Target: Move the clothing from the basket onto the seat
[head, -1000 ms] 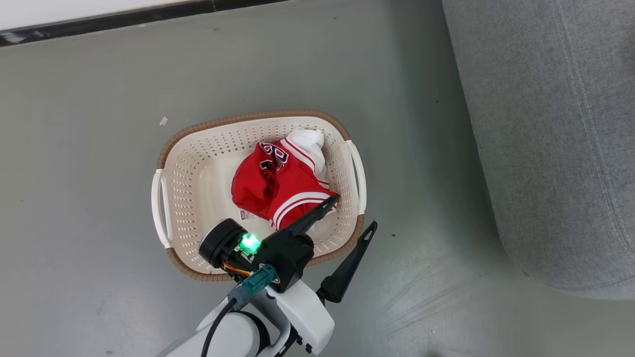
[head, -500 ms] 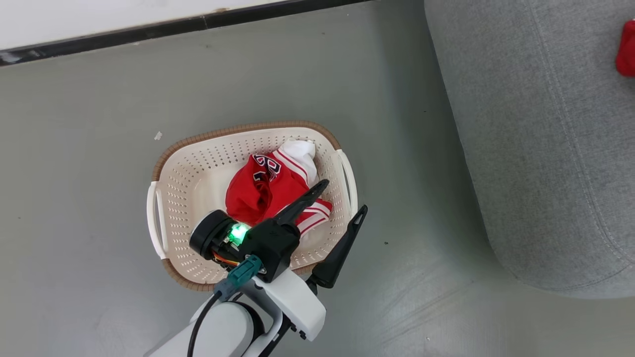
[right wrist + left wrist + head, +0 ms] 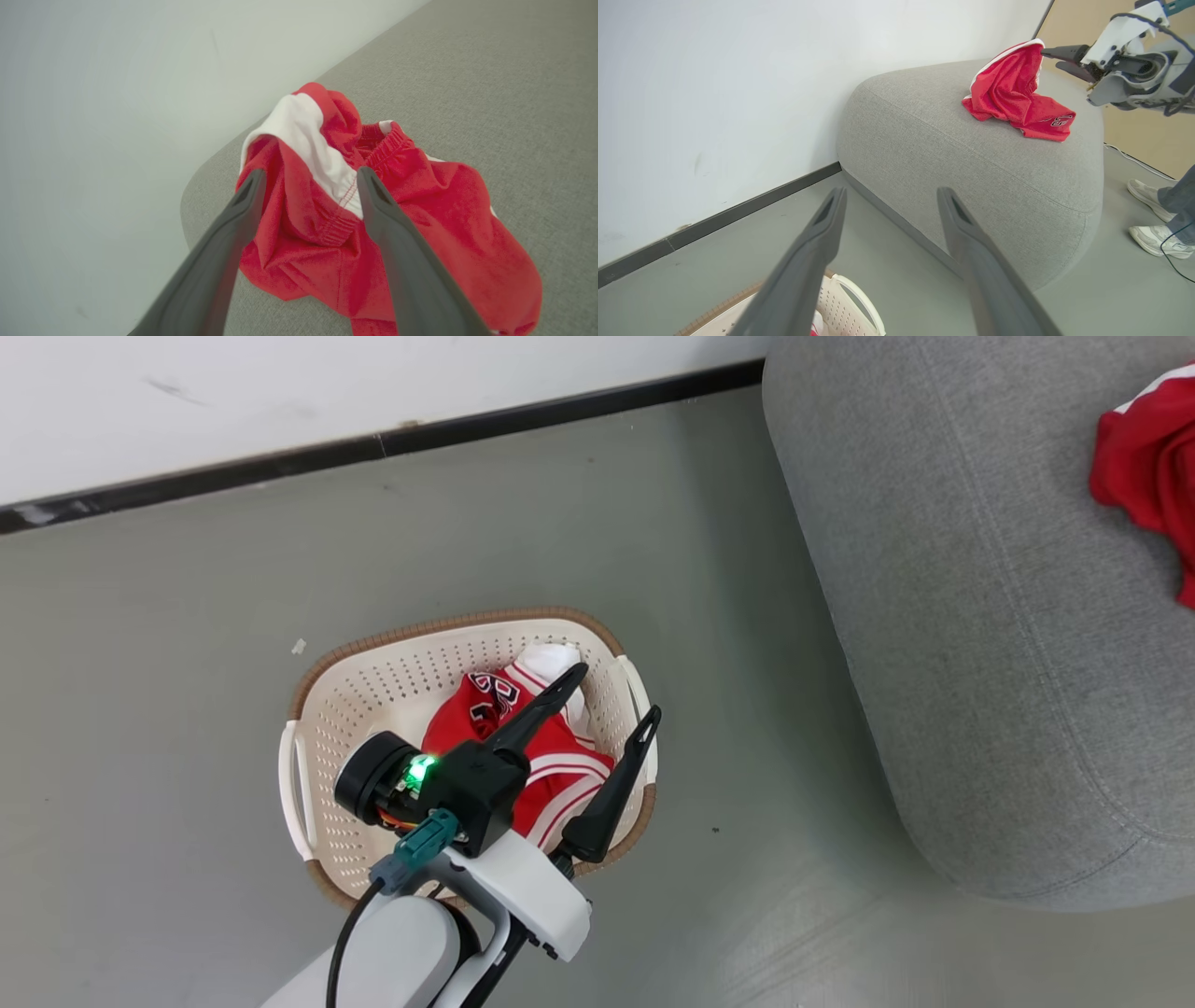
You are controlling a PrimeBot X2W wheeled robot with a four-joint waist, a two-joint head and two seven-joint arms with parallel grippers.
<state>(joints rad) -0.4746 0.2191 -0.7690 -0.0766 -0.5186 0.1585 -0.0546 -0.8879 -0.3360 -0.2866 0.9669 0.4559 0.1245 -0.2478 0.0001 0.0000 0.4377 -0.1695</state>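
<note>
head view first: the left gripper (image 3: 616, 691) hangs over the basket (image 3: 355, 709), fingers spread wide, nothing between them. one finger crosses above the red jersey (image 3: 558, 754), which lies crumpled inside the basket toward its right side, with white stripes, dark lettering and a white part at the far end. the basket sits on the grey floor (image 3: 187, 709), near the seat (image 3: 980, 616) but apart from it. up at the right edge, red shorts (image 3: 1144, 457) lie on the seat.

left wrist view now: the left gripper (image 3: 891, 192) points at the seat's flank, released and empty, with the basket's handle just below. on top of the cushion the right gripper (image 3: 1050, 58) sits at the raised white-trimmed edge of the shorts; touching or not, can't tell.

right wrist view: the right gripper (image 3: 310, 171) is let go, fingers wide apart, and the shorts are bunched on the cushion beyond them, elastic waistband up. in the left wrist view, a person's feet (image 3: 1155, 239) in pale shoes stand on the floor past the seat.
</note>
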